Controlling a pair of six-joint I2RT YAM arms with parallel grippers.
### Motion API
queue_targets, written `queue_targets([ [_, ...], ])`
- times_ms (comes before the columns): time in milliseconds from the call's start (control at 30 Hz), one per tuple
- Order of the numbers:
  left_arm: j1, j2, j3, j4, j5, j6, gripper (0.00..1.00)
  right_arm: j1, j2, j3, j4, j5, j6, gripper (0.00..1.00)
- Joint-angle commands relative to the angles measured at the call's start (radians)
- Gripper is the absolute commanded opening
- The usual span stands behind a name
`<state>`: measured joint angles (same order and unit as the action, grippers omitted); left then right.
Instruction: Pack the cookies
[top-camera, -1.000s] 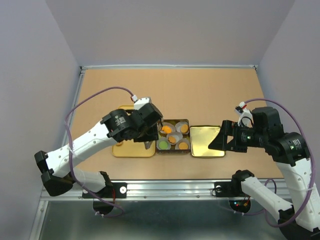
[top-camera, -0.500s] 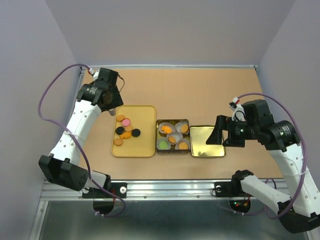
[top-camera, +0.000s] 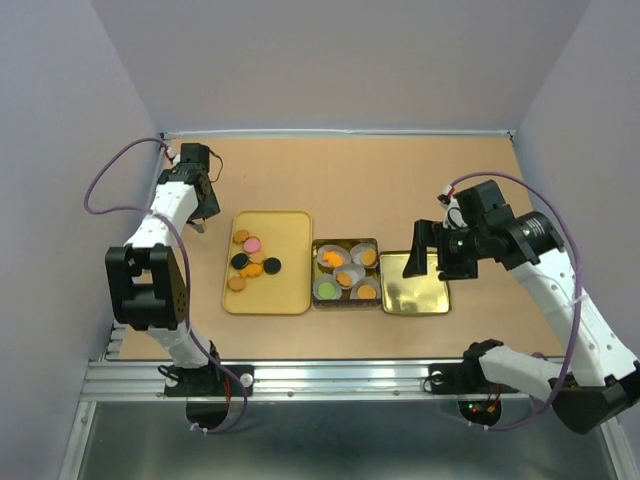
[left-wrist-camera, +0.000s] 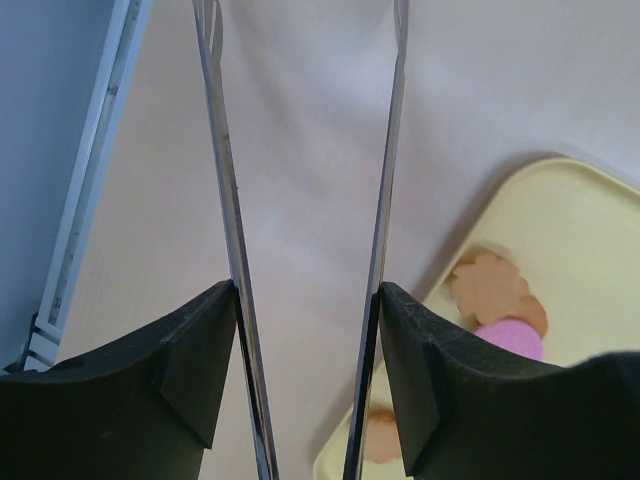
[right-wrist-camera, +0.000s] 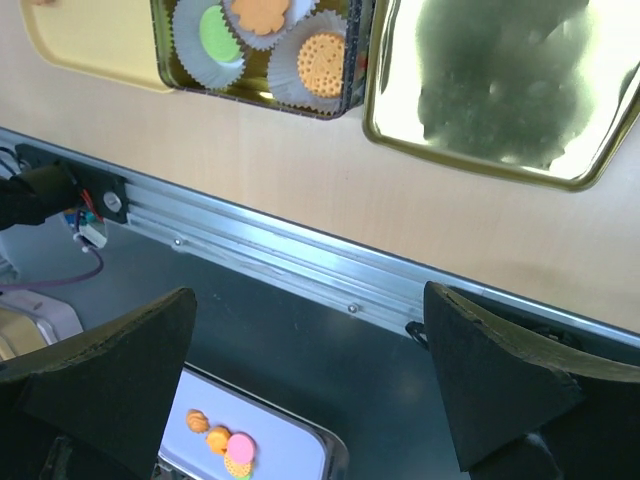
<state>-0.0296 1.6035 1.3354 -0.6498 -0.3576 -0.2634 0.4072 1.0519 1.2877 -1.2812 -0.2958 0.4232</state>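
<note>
Brown tabletop, pale walls. At far left the left gripper (top-camera: 198, 212) hung open and empty beside the yellow tray (top-camera: 290, 240), where several cookies (top-camera: 250, 262) lay loose. Others sat packed in the tin (top-camera: 345, 241); its lid (top-camera: 412, 290) lay off, the right gripper (top-camera: 440, 255) open above it. Nearly done, I judged.

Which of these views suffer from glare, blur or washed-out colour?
Left wrist: washed out, with the table a dull grey, the tray pale and the cookies soft. Right wrist: the lid mirrors a dark, smeared blotch; the view is fairly sharp elsewhere. Top external: even light, in focus, only faint shadows.
</note>
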Motion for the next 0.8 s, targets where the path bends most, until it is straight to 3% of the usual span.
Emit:
queue_targets([
  [0, 0.063, 0.053, 0.002, 0.145, 0.005, 0.058, 0.68, 0.007, 0.054, 0.073, 0.068, 0.040, -0.029, 1.00],
  [200, 0.092, 0.180, 0.065, 0.164, 0.049, 0.079, 0.68, 0.008, 0.163, 0.123, 0.098, 0.061, -0.032, 1.00],
  [400, 0.092, 0.248, 0.035, 0.180, 0.095, 0.070, 0.68, 0.005, 0.269, 0.139, 0.115, 0.125, -0.021, 1.00],
  [533, 0.092, 0.269, -0.001, 0.202, 0.103, 0.076, 0.70, 0.007, 0.270, 0.082, 0.161, 0.243, -0.011, 1.00],
  [767, 0.092, 0.297, 0.010, 0.191, 0.104, 0.084, 0.72, 0.005, 0.286, 0.004, 0.191, 0.279, -0.004, 1.00],
])
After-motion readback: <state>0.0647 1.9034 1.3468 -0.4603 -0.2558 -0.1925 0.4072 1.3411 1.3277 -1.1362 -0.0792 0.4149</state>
